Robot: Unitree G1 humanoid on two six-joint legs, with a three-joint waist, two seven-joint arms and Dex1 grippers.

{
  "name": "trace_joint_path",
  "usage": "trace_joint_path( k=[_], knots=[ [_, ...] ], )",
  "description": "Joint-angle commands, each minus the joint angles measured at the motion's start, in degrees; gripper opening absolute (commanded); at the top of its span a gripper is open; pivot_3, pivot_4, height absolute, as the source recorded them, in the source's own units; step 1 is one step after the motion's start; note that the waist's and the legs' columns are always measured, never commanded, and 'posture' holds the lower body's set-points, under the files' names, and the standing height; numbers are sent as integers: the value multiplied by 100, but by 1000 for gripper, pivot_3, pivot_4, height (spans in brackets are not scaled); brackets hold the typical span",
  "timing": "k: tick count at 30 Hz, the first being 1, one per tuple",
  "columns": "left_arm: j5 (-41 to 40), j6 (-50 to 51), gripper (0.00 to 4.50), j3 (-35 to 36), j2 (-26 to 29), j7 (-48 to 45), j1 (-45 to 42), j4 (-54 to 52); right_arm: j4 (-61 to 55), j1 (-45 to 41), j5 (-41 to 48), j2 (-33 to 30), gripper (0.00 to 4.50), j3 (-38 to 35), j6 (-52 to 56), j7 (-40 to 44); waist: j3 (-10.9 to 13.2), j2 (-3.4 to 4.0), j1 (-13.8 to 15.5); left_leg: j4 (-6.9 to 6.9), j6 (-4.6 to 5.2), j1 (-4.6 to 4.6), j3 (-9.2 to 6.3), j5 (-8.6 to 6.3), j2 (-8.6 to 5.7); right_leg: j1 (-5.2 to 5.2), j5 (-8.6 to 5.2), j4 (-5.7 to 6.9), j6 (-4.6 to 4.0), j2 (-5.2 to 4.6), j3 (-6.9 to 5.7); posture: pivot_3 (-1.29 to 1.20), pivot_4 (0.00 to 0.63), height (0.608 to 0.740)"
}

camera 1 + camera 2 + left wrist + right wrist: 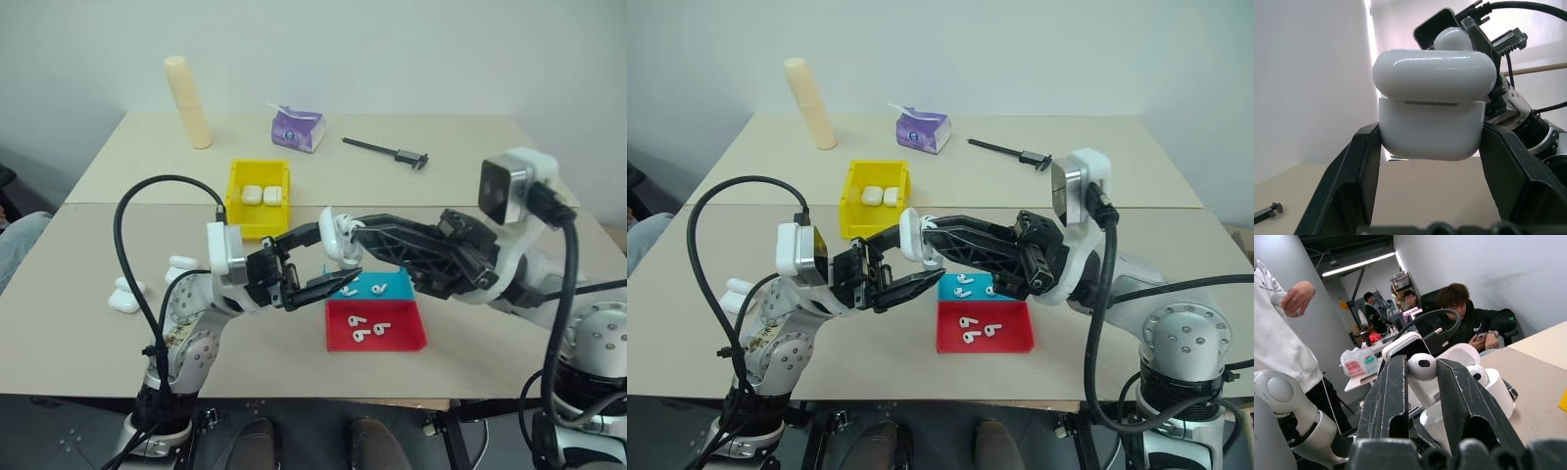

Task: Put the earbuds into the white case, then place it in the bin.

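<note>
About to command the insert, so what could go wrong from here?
1. The right gripper pinches an earbud only by its rounded head, so it may slip or twist out and fall.
2. In the left wrist view the white case, clamped in the left gripper, shows its hinge side, with the lid open, but the bud may still hit the rim instead of the socket.
3. The handover is in mid-air above the teal tray and red tray; a dropped bud could bounce away.
</note>
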Motion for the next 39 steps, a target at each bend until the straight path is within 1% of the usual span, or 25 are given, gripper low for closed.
trace_joint_path(
  k=[1,11,12,14,17,21,24,28,30,32,35,37,39],
  knots=[
    [33,-176,2737,8,-62,4,-15,-226,-128,24,-123,-97,942,-19,-228,131,0,0,1,0,0,0,0,0,0,0,0,0,0,0,0,0,150,740],
    [92,-244,2737,0,-120,34,15,-194,-241,224,-430,-150,942,59,-394,255,0,0,3,0,0,-1,0,0,0,0,0,-1,0,0,0,0,150,740],
    [102,-251,2737,2,-124,32,14,-187,-291,250,-503,-169,1312,74,-416,305,0,0,2,0,0,-1,0,0,0,0,0,-1,0,0,0,0,150,740],
    [122,-246,2737,-2,-131,35,20,-192,-382,283,-606,-223,1611,106,-433,405,0,0,4,0,0,-2,-1,0,0,-1,0,-1,0,0,-1,0,150,740],
    [128,-231,2737,-8,-138,43,29,-201,-318,279,-625,-279,2577,112,-441,396,0,0,0,0,0,-2,-1,0,0,-1,0,-1,0,0,-1,0,150,740],
    [135,-222,2737,13,-132,37,7,-132,-221,303,-649,-420,2577,-10,-477,588,0,-1,6,0,0,-1,-1,0,0,0,0,-1,0,0,-1,0,150,740],
    [192,-244,2737,41,-112,1,-28,56,-125,314,-600,-666,2577,-206,-479,890,1,-1,6,0,0,-3,-1,0,-1,-1,0,-3,0,0,-1,0,150,740],
    [448,-340,2737,-18,-151,17,-155,501,222,-76,-655,-1019,2577,-325,-479,1064,1,-2,5,1,0,-1,-2,0,-1,1,0,-3,0,0,-2,0,150,740],
    [726,-520,2737,-136,-265,67,-243,758,402,-435,-756,-1287,2217,-243,-331,1046,1,-1,2,2,1,0,1,0,-1,-1,1,-2,1,0,2,0,150,740],
    [1178,-680,2737,-357,-399,227,-385,1003,547,-881,-948,-1521,1766,-63,-195,1005,1,-2,13,2,4,0,1,2,-2,0,1,-4,1,1,-1,0,150,740],
    [1562,-832,2737,-616,-574,314,-568,1233,661,-1389,-1272,-1684,602,258,-84,1034,1,-2,20,1,5,-15,-1,2,-2,-9,1,-7,1,1,-2,0,150,740],
    [1769,-838,2737,-761,-675,418,-675,1311,616,-1560,-1544,-1731,17,462,-71,1186,1,-2,19,1,8,-20,-3,0,-3,-12,1,-12,1,0,-4,0,150,740],
    [2003,-814,2737,-906,-828,605,-797,1390,589,-1687,-1707,-1688,17,590,-121,1360,1,-2,21,2,9,-23,-2,-1,-4,-14,2,-11,2,-3,-1,0,150,740]
  ],
)
